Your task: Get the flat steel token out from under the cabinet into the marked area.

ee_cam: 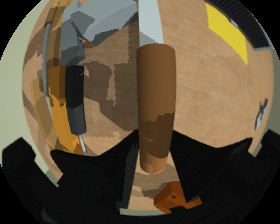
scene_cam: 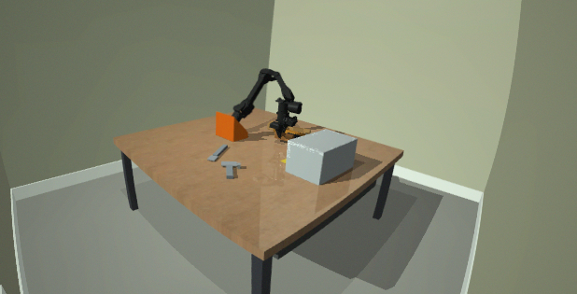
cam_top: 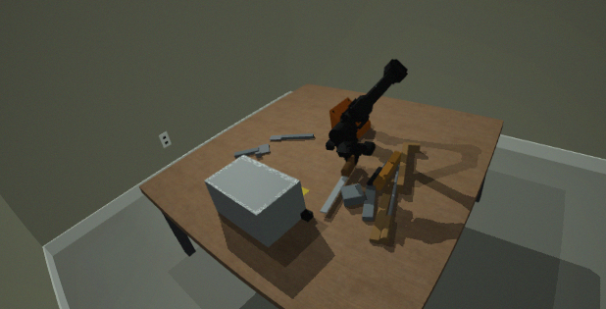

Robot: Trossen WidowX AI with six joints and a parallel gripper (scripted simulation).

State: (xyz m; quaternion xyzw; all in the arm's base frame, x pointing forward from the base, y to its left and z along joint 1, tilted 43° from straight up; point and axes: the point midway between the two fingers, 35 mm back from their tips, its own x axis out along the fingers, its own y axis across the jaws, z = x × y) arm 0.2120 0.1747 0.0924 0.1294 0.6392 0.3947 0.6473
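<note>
My gripper [cam_top: 349, 159] [scene_cam: 280, 136] [ee_cam: 152, 132] is shut on the brown handle [cam_top: 348, 166] [ee_cam: 156, 90] of a tool with a long flat steel blade [cam_top: 334, 195] [ee_cam: 150, 25]. The blade points forward beside the cabinet, outside it, and its shadow lies beside it. The pale grey cabinet [cam_top: 255, 185] [scene_cam: 322, 158] stands on the table [cam_top: 392, 272] [scene_cam: 187, 179]. The yellow marked area [cam_top: 305, 191] [scene_cam: 283, 161] [ee_cam: 226, 31] shows in part at its front. A small pale grey patch shows by the cabinet's dark edge in the wrist view; I cannot tell whether it is the token.
A grey block [cam_top: 353, 196] and a grey bar [cam_top: 369, 207] lie left of the blade, near a yellow-brown rack [cam_top: 411, 164]. A T-shaped grey piece [cam_top: 263, 150] [scene_cam: 230, 170] and a flat grey tool [cam_top: 294, 137] [scene_cam: 218, 153] lie across the table. An orange wedge [scene_cam: 226, 127] stands by the arm's base.
</note>
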